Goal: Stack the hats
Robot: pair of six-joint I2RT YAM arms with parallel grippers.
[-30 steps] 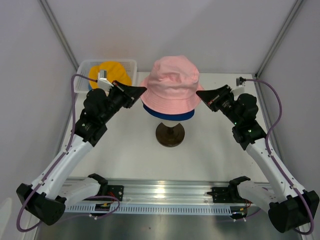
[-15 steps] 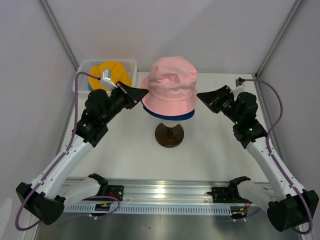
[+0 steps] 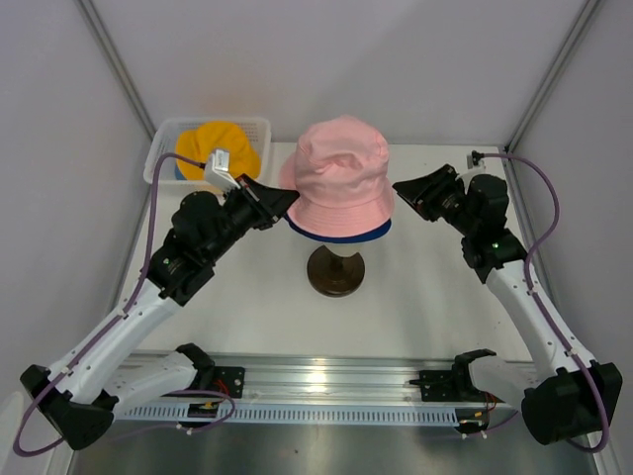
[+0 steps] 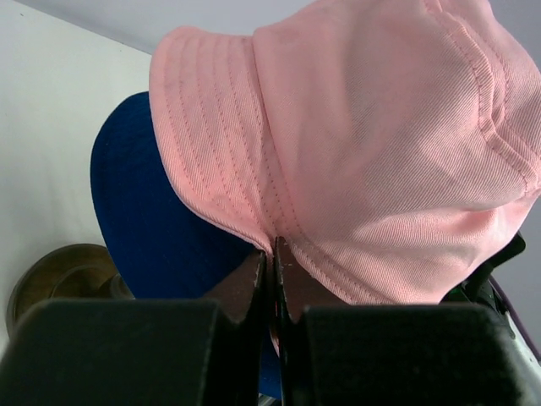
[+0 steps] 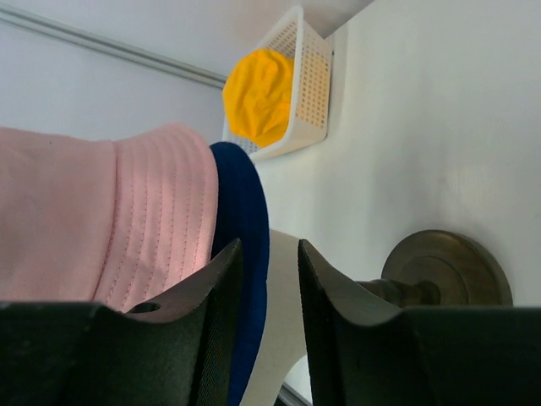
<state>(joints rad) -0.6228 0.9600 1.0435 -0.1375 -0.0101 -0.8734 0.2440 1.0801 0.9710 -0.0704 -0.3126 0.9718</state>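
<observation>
Nearest to us, the left gripper (image 4: pixel 272 254) has its jaws almost together. The hem of the pink hat (image 4: pixel 363 152) runs into the thin slit between them, so we take it to be pinching that brim. The right gripper (image 5: pixel 269 245) stands partly open with nothing clamped. The brim of the dark blue hat (image 5: pixel 245 194) lies beyond its fingertips, not between its fingers, and the pink brim lies just to the side of one finger.

Between the two pincers, the pink hat sits on top of the dark blue one. Both are carried above a dark round stand base (image 3: pixel 336 269) that lies below and slightly nearer than the fingertips. Only a rim of blue shows under the pink.

We judge these bucket hats to be light, soft and floppy. The crown dents easily and the brim bends wherever it is pinched. The stitched brim edge is the firmest part, so it is the place to take hold, with one pincer on each side so the hat hangs level and slips over the pile. The cloth is not slippery, but a shallow pinch could let it slide out.

Far beyond the left pincer, the yellow-orange hat (image 3: pixel 220 143) lies crumpled in a white mesh basket (image 3: pixel 259 127). A sliver of the light blue hat (image 3: pixel 182 170) shows beneath it. Both are well apart from the stack and not yet added.
</observation>
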